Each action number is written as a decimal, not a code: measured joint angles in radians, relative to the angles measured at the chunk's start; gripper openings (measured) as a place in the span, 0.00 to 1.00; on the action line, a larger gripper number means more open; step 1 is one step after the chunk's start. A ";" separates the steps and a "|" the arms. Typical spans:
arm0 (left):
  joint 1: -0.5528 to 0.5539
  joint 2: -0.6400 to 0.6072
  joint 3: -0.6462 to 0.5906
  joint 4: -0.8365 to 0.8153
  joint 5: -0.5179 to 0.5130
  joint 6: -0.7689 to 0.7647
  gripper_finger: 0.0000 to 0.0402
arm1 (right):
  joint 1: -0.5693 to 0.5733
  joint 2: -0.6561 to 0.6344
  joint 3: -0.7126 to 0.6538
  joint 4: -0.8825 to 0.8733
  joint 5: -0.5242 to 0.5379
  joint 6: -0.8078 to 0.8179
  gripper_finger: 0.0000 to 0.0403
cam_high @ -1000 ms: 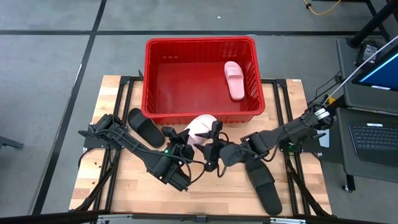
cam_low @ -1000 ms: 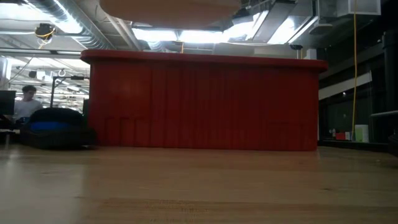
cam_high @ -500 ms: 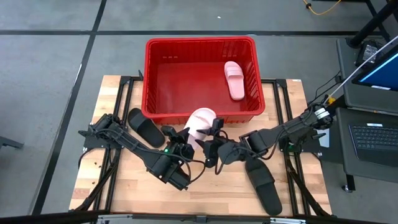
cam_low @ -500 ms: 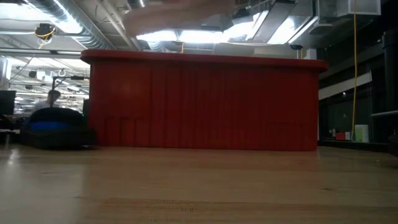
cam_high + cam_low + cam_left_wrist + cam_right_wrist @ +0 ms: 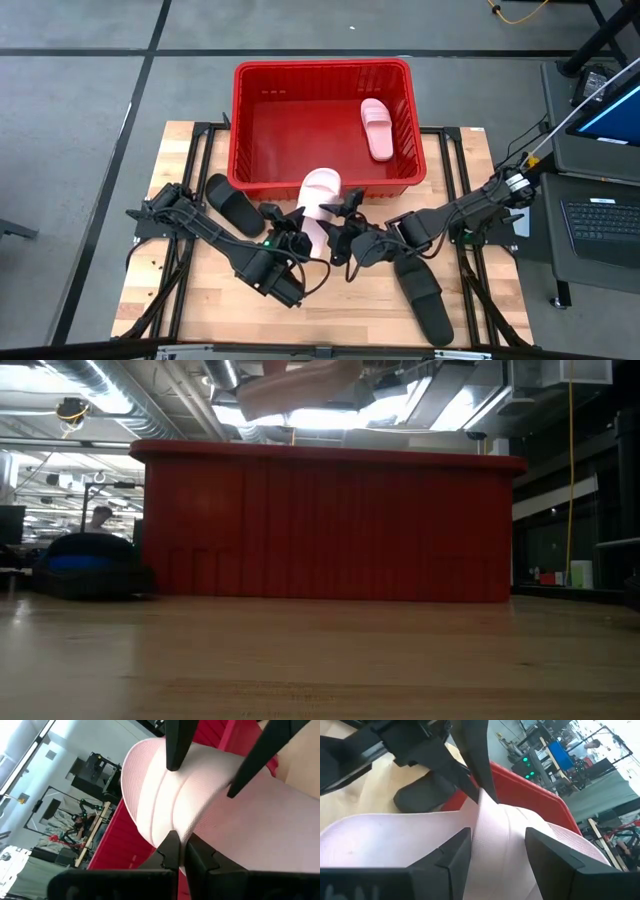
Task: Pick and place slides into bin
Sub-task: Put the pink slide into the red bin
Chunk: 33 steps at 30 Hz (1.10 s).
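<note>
A pale pink slide (image 5: 320, 195) hangs in the air over the near wall of the red bin (image 5: 250, 90), held by both grippers. It also shows above the bin's rim in the low view (image 5: 300, 380). My left gripper (image 5: 300, 218) is shut on its left side, and my right gripper (image 5: 345, 210) is part open around its strap from the right. A second pink slide (image 5: 377, 128) lies on its sole at the bin's right wall. One black slide (image 5: 233, 200) lies on the table at the left, another (image 5: 420, 295) at the right. My left gripper pinches the edge of the slide at the side of its ribbed strap (image 5: 172, 827) between its two nearly closed fingers. It comes slanting from the table's near left. The slide is lifted clear of the table. My right gripper holds the ribbed strap (image 5: 492, 845) across its width, one finger (image 5: 452, 852) on each side of it. It comes slanting from the table's right. The slide is clear of the table, with its far end over the bin's near wall.
The bin (image 5: 330, 525) stands at the table's far middle, and its left half holds nothing. The wooden table top (image 5: 200, 300) is bare at the near left. A desk with a laptop (image 5: 600, 215) stands beyond the table's right edge.
Both grippers have turned the pink slide toward the bin. The slide has turned and tipped, and its far end now reaches over the bin's near wall. In the low view it has shrunk from a broad shape to a smaller tilted one.
</note>
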 joint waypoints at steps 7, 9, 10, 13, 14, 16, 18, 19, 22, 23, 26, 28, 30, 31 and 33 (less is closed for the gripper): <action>-0.002 0.000 0.021 0.014 0.031 -0.001 0.01 | 0.003 0.001 0.000 -0.009 0.053 -0.019 0.46; -0.002 0.000 0.039 0.027 0.056 -0.001 0.01 | 0.005 0.001 0.000 -0.009 0.091 -0.051 0.46; -0.003 0.000 0.049 0.027 0.062 -0.001 0.01 | 0.011 0.001 0.000 -0.008 0.107 -0.055 0.46; -0.010 0.000 0.076 0.030 0.070 0.007 0.01 | 0.023 0.001 0.000 -0.003 0.127 -0.055 0.46; -0.012 0.000 0.083 0.029 0.073 0.008 0.01 | 0.027 0.001 0.000 -0.003 0.128 -0.055 0.46; -0.011 0.000 0.093 0.029 0.069 0.012 0.01 | 0.037 0.001 0.000 -0.004 0.138 -0.054 0.46; -0.011 0.000 0.100 0.030 0.056 0.023 0.01 | 0.050 0.000 0.000 -0.003 0.145 -0.053 0.46; -0.011 0.000 0.102 0.032 0.056 0.026 0.01 | 0.056 0.000 0.000 -0.003 0.146 -0.053 0.46; -0.006 0.000 0.102 0.056 0.053 0.031 0.01 | 0.072 0.000 0.000 -0.004 0.169 -0.053 0.46; -0.005 0.000 0.103 0.068 0.049 0.039 0.01 | 0.075 0.000 0.000 -0.004 0.191 -0.054 0.45; -0.010 0.000 0.103 0.118 0.045 0.082 0.01 | 0.085 0.000 0.000 -0.004 0.226 -0.054 0.42; -0.011 0.000 0.103 0.145 0.055 0.114 0.01 | 0.094 0.000 0.000 0.001 0.232 -0.054 0.38; -0.011 0.000 0.103 0.159 0.056 0.131 0.01 | 0.101 0.000 0.000 0.007 0.237 -0.054 0.34; -0.011 0.000 0.103 0.160 0.057 0.133 0.01 | 0.104 0.000 0.000 0.007 0.238 -0.054 0.32; -0.011 0.000 0.103 0.163 0.062 0.132 0.01 | 0.110 0.000 0.000 0.007 0.237 -0.054 0.28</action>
